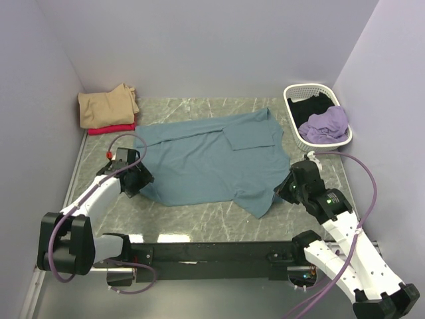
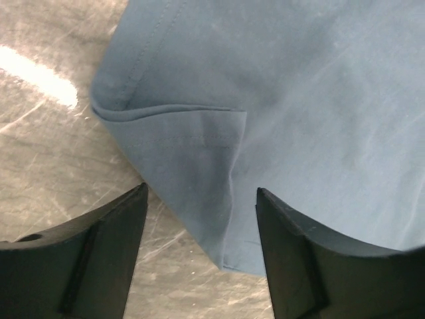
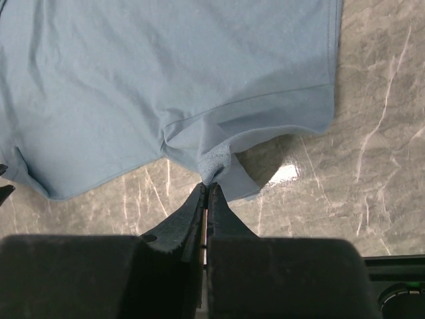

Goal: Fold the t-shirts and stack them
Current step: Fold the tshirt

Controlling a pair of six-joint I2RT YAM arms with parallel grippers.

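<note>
Pale lilac walls (image 1: 199,46) enclose a grey-green marbled table (image 1: 199,222) bearing bright glare (image 2: 40,76).

We see a grey, marble-veined table (image 1: 199,222) closed in by pale lilac walls (image 1: 199,46) at the back and on both sides. A white lattice-sided basket (image 1: 291,113) stands on the table in its far right corner, close to the right wall. In both wrist views the table shows bright patches of reflected light.
</note>
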